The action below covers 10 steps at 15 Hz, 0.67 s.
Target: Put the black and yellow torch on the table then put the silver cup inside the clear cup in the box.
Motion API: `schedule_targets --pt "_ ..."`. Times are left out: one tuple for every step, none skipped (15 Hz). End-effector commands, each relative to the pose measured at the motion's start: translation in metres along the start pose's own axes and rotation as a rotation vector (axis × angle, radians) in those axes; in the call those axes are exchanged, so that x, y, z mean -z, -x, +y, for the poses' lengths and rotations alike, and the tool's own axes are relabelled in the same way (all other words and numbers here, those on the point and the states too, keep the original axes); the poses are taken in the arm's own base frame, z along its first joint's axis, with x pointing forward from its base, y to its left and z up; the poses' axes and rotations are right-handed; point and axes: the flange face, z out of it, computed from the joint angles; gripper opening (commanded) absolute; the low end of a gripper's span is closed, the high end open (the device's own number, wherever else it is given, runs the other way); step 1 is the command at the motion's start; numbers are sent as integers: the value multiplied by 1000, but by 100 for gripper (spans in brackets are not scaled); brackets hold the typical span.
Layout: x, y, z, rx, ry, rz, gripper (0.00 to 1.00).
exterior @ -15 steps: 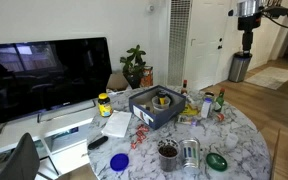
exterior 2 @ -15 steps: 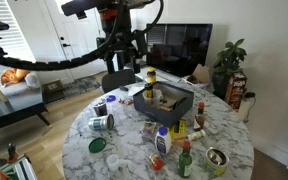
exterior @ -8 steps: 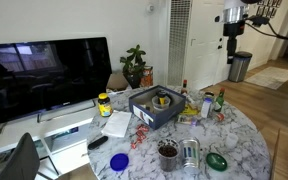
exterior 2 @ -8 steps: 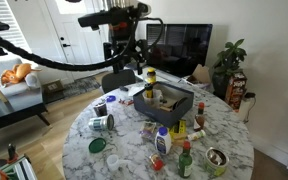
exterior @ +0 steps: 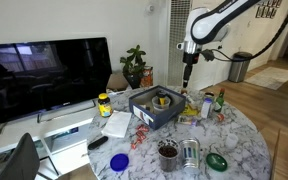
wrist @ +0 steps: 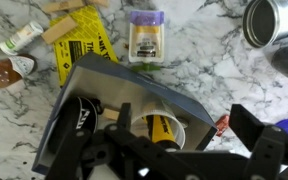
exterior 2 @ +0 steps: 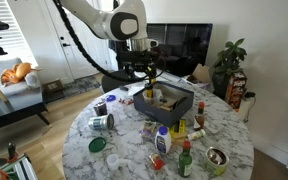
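We take this for a home living room: a large flat television, a potted plant, wood flooring, panelled white doors, and a round marble worktop cluttered with household odds.

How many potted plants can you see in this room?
1. The green leafy potted plant stands beside the black flat-screen television, beyond the round white marble-look table, in both exterior views. More could sit outside the frames.
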Motion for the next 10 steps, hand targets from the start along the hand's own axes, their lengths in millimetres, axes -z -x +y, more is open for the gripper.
schedule_targets --pt "-38 -51 2 45 -48 8 100" --pt "-46 -61 3 52 -51 12 100" --pt "-52 -69 3 63 -55 17 100" --pt "-56 -79 5 73 -46 27 100" --pt "-59 -87 6 89 -50 31 100" --pt "-62 -94 9 95 -43 33 100" --pt "-66 -99 10 102 -50 38 100" --pt "-69 -105 12 106 -53 43 100" --pt "-74 -110 14 108 -62 47 100" --pt "-78 -114 15 109 -70 48 100"
